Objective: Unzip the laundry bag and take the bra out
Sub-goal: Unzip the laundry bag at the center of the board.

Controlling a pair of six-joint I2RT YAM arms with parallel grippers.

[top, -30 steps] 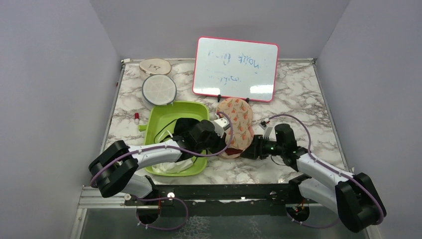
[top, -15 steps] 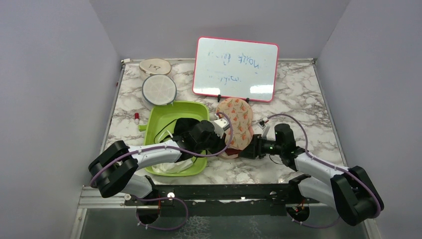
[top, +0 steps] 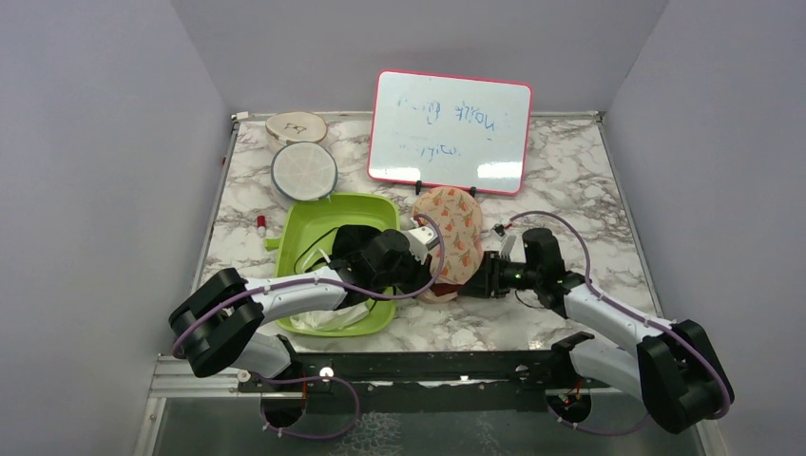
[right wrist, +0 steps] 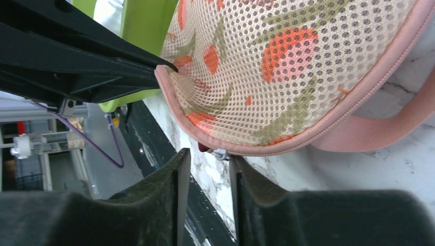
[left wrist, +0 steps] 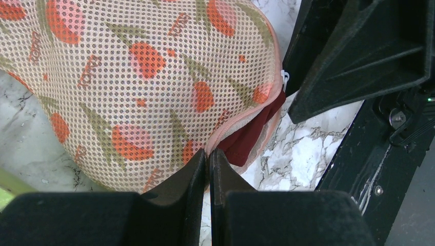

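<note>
The laundry bag point(top: 454, 231) lies on the marble table, right of the green tub. Its mesh fills the left wrist view point(left wrist: 128, 77) and the right wrist view point(right wrist: 287, 66). Its near end is partly unzipped, and the maroon bra point(left wrist: 251, 136) shows in the gap. My left gripper point(left wrist: 208, 154) is shut on the bag's pink edge beside that opening. My right gripper point(right wrist: 208, 156) is open at the bag's near right edge. The small white zipper pull point(right wrist: 219, 152) sits just beyond its fingertips, with a sliver of bra point(right wrist: 203, 147) beside it. Both grippers meet at the bag's near end in the top view.
The green tub point(top: 328, 211) holds a black garment point(top: 352, 237) and a white cloth point(top: 328, 318) under my left arm. A whiteboard point(top: 449, 131) stands behind the bag. A white mesh disc point(top: 303, 170) and a wooden disc point(top: 296, 125) lie at the far left.
My right arm has shifted slightly left and away from me, closer to the bag's near end. The left arm and the bag have stayed put.
</note>
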